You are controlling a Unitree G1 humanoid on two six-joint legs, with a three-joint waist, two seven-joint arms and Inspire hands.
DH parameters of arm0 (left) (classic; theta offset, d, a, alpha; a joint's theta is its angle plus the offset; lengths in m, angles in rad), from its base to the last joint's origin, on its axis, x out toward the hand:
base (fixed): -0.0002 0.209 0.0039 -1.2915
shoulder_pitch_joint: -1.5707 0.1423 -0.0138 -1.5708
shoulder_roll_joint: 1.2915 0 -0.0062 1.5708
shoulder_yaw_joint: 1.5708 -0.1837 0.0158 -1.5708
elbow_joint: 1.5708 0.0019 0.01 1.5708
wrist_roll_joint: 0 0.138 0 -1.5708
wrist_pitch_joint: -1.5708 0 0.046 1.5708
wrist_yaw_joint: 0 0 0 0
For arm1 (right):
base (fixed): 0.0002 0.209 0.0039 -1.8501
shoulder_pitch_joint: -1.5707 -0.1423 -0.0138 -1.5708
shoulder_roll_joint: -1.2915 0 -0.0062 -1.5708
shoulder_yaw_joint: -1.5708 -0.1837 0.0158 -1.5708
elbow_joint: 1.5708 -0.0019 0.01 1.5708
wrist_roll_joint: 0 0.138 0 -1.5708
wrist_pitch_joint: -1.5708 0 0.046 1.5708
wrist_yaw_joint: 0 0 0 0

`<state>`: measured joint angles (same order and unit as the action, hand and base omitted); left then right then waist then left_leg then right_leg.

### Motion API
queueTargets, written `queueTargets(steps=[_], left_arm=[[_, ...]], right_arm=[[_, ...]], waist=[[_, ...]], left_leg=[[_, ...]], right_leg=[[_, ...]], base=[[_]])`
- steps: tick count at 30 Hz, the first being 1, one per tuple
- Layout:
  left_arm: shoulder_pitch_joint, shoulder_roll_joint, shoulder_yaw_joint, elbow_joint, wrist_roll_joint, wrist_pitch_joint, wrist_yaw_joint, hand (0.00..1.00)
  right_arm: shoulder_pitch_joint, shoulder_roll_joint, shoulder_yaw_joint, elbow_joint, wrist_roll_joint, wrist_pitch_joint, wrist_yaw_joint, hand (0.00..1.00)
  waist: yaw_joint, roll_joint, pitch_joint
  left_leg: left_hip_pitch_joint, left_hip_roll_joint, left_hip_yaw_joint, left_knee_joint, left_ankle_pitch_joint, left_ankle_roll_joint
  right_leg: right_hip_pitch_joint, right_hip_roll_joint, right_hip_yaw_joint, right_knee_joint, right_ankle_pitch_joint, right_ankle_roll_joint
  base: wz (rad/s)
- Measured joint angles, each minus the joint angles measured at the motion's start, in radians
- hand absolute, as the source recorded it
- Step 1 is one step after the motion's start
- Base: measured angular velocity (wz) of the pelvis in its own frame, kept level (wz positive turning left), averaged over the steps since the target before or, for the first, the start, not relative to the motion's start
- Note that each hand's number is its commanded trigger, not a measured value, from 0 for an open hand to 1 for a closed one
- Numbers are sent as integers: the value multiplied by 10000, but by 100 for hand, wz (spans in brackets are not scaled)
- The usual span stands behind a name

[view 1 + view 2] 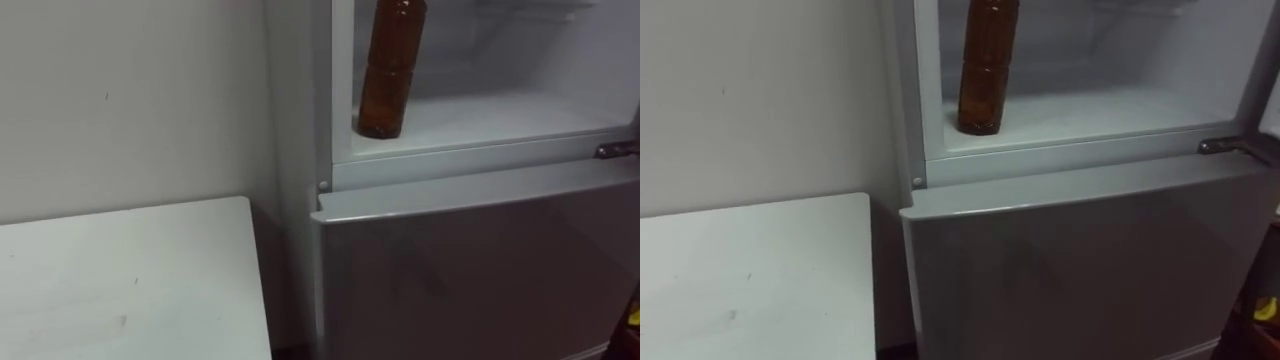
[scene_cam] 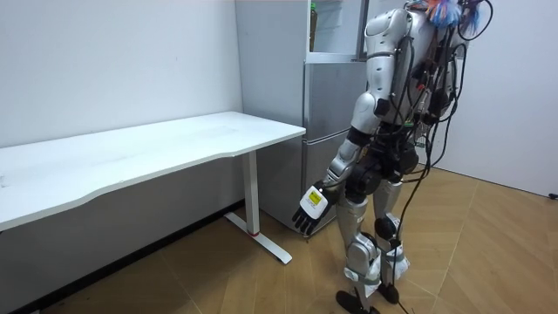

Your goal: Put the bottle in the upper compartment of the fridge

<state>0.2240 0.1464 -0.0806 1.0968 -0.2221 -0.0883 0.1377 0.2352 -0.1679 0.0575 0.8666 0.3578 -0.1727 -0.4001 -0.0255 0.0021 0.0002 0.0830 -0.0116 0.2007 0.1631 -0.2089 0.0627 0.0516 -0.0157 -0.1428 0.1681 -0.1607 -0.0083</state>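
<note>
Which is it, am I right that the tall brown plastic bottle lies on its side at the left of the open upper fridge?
No: the tall brown plastic bottle stands upright at the left of the open upper fridge, as the left eye view shows.

Left arm hanging at side, left robot hand (image 2: 311,208) low, fingers relaxed.

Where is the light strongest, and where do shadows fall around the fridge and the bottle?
Left eye view: the upper fridge compartment has the brightest surface, its white inside, so the brown bottle reads dark against it; the fridge side beside the white table is shadowed. Room view: even light, shade on the wall under the table, the left hand hanging open and lit.
</note>
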Motion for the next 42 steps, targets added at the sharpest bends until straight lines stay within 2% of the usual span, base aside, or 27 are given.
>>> queueTargets(steps=[2,6,12,16,22,29,38,42], left_arm=[[0,2,11,1,0,1,-47,0],[-13,-1,102,-46,46,17,-194,0],[21,-34,321,-97,206,39,-205,0],[35,-79,376,-98,207,38,-102,0],[39,-68,397,-97,218,38,-100,0],[42,-90,742,-77,397,39,-98,0],[71,-162,814,-78,406,191,96,0],[179,-193,1187,-77,404,250,118,0]], right_arm=[[-8,41,13,40,12,39,356,0],[-258,89,40,324,130,398,1276,0],[-354,222,77,1219,336,727,2494,0],[-344,223,70,2025,365,811,3028,0],[-223,223,-39,2350,599,947,3576,0],[-332,225,-57,2637,810,1092,4032,0],[-363,229,-52,2909,1897,1427,4386,0],[-273,242,-329,2994,2369,1541,4446,0]], waist=[[45,-1,-1],[36,-21,1],[24,-46,16],[-15,-67,13],[-51,-104,12],[-12,-216,15],[35,-209,1],[22,-257,-29]], left_leg=[[-8,-2,-5,-9,0,0],[-32,-6,-31,-16,-2,3],[-33,-21,-131,-4,-9,7],[-75,-21,-143,-13,-10,4],[-93,-18,-133,-24,-14,0],[-82,-13,-146,-18,-17,-7],[-37,-15,-144,-27,-17,-6],[-24,-15,-145,-31,-17,-6]], right_leg=[[10,-2,-2,6,-1,2],[24,-20,-102,18,-19,4],[49,-29,-234,-1,-68,5],[55,-14,-284,12,-72,3],[6,-16,-249,3,-101,-5],[6,-13,-251,5,-112,-15],[10,-3,-332,6,-110,-13],[32,-5,-240,23,-113,-17]], base=[[0],[3],[6],[1],[0],[0],[0],[0]])
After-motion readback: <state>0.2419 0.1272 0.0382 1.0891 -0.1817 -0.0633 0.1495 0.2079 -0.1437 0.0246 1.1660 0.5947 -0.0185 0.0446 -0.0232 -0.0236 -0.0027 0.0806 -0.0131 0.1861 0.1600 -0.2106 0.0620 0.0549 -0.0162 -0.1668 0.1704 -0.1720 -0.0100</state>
